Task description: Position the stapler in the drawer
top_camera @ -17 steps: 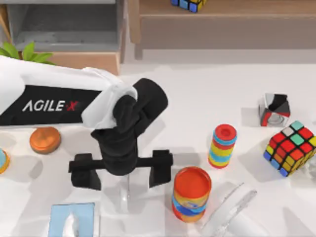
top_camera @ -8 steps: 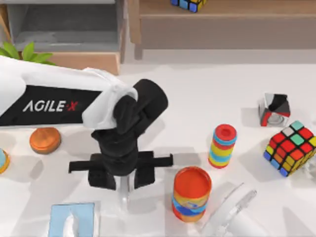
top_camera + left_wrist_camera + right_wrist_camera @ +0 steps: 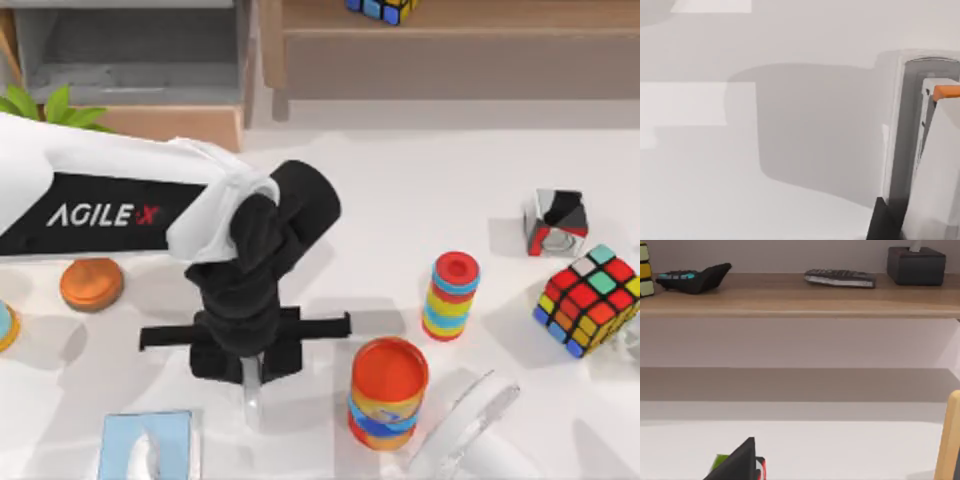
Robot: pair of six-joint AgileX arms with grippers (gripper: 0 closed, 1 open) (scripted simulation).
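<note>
The left pincer [image 3: 250, 358] is closing tightly on the narrow, pale translucent stapler [image 3: 252, 392], which is lying on the white table [image 3: 400, 200] and sticking out just below its fingers. It is best to lift straight up, clear of the orange can [image 3: 388, 392] nearby at the pincer's right, then carry it to the grey wood-fronted drawer [image 3: 130, 60] well above.

Bright, even light; soft grey shadows, slight blur.

Two colour cubes [image 3: 588, 298] [image 3: 382, 9], one orange can [image 3: 387, 392], one striped stack [image 3: 451, 296], one stapler [image 3: 252, 392], one drawer [image 3: 130, 60].

Left gripper [image 3: 245, 357] hides most of the stapler [image 3: 251, 395].
</note>
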